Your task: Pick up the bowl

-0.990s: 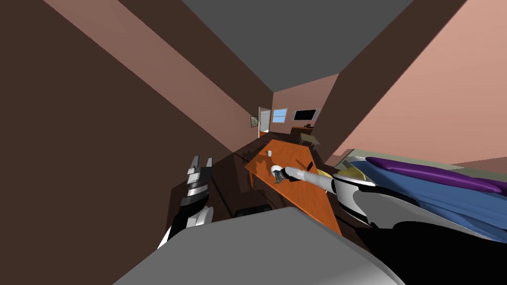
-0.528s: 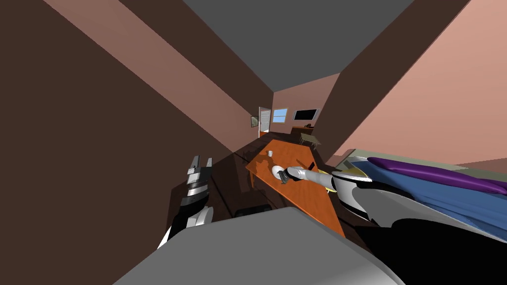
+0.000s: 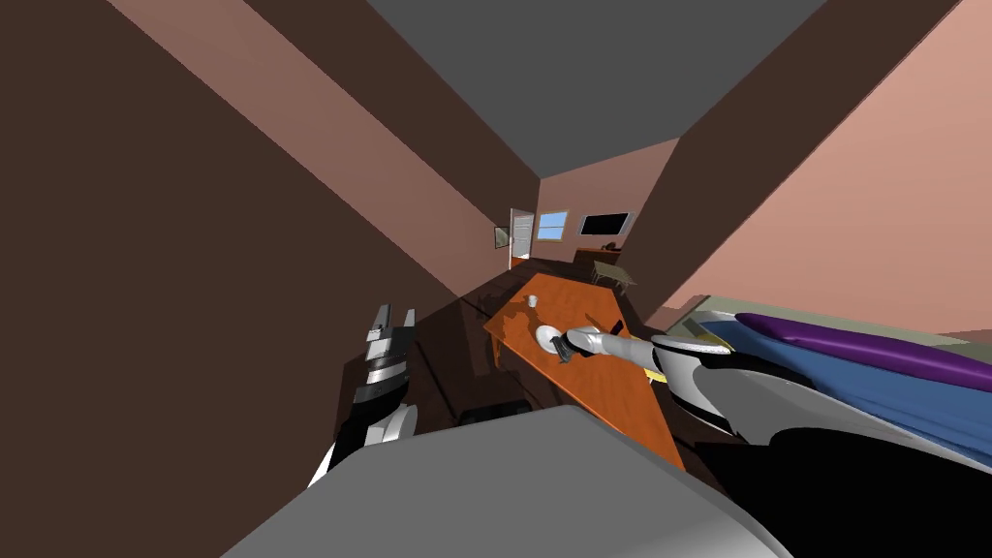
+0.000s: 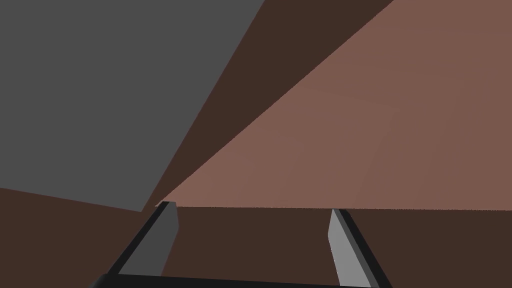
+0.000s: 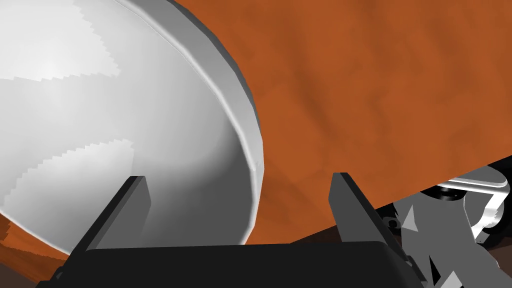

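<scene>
Cropped bowl (image 5: 100, 125), unreadable speck (image 3: 533, 300)
The bowl runs past the picture's edge, its near wall behind the right gripper (image 5: 240, 176); the white speck at its 11 o'clock is too small to name.

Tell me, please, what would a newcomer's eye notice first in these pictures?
A white bowl on an orange table, its rim standing between the open fingers of the right gripper. At the robot's left, the left gripper points upward, fingers open. Right of the table lies a bed with a blue cover.
</scene>
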Motion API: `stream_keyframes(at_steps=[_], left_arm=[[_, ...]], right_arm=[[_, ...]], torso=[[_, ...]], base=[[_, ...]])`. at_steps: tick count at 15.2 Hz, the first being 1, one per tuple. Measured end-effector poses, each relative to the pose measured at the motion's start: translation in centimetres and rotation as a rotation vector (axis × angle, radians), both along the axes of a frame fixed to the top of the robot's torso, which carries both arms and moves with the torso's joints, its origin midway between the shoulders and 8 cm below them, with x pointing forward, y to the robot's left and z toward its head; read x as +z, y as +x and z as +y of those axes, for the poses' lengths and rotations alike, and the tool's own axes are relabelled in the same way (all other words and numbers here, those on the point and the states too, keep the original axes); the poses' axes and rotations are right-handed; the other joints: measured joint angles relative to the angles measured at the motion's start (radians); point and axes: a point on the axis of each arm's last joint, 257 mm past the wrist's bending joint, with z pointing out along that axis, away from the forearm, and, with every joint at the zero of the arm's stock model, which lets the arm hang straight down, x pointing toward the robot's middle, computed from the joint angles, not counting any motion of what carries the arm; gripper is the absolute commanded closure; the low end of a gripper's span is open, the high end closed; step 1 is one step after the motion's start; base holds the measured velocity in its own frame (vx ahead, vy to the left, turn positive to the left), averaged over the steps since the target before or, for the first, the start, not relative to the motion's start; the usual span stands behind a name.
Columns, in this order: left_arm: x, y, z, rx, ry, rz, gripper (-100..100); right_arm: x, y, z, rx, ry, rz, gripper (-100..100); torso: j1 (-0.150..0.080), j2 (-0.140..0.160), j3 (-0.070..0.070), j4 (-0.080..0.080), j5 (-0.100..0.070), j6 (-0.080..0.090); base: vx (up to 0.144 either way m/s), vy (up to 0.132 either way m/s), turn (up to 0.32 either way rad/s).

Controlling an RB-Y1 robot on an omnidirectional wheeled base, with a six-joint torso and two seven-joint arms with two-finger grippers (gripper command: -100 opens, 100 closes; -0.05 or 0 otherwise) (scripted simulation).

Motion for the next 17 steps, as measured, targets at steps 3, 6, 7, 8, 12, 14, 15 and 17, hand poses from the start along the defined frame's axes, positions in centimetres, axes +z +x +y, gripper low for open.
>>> stream_keyframes(at_steps=[3,6,7,8,12,14,15,17], left_arm=[[0.0,0.0,0.0,0.000,0.000,0.000,0],[0.0,0.0,0.0,0.000,0.000,0.000,0],[0.0,0.0,0.0,0.000,0.000,0.000,0],[0.0,0.0,0.0,0.000,0.000,0.000,0],[0.0,0.0,0.0,0.000,0.000,0.000,0],[0.0,0.0,0.0,0.000,0.000,0.000,0],[0.0,0.0,0.0,0.000,0.000,0.000,0],[0.0,0.0,0.0,0.000,0.000,0.000,0]], right_arm=[[-0.9,-0.7,-1.1,-0.041,0.001,-0.001,-100],[-1.6,-1.4,-2.1,-0.080,0.001,-0.001,-100],[-1.7,-1.4,-2.2,-0.082,0.001,-0.002,100],[-1.7,-1.4,-2.2,-0.082,0.001,-0.003,100],[-1.7,-1.5,-2.2,-0.084,0.002,-0.001,100],[-1.3,-1.0,-1.6,-0.062,0.003,-0.003,100],[-1.1,-0.9,-1.4,-0.049,0.001,-0.002,100],[-0.3,-0.3,-0.5,-0.017,-0.001,-0.002,100]], torso=[[-0.001,0.002,0.001,0.000,0.000,0.000],[-0.002,0.002,0.001,0.000,0.000,0.000],[-0.001,0.001,0.001,0.000,0.000,0.001],[-0.001,0.000,0.000,0.000,0.000,0.001],[0.000,-0.001,0.000,0.000,0.000,0.000],[0.001,-0.002,-0.001,0.000,0.001,0.002],[0.002,-0.003,-0.001,0.000,0.002,0.001],[0.004,-0.004,-0.001,0.001,0.002,0.000]], base=[[-0.047,-0.025,0.257],[-0.034,-0.024,0.130],[-0.009,-0.007,0.002],[0.000,0.000,0.000],[0.004,0.001,-0.062],[0.044,0.025,-0.295],[0.051,0.034,-0.245],[0.059,0.033,-0.265]])
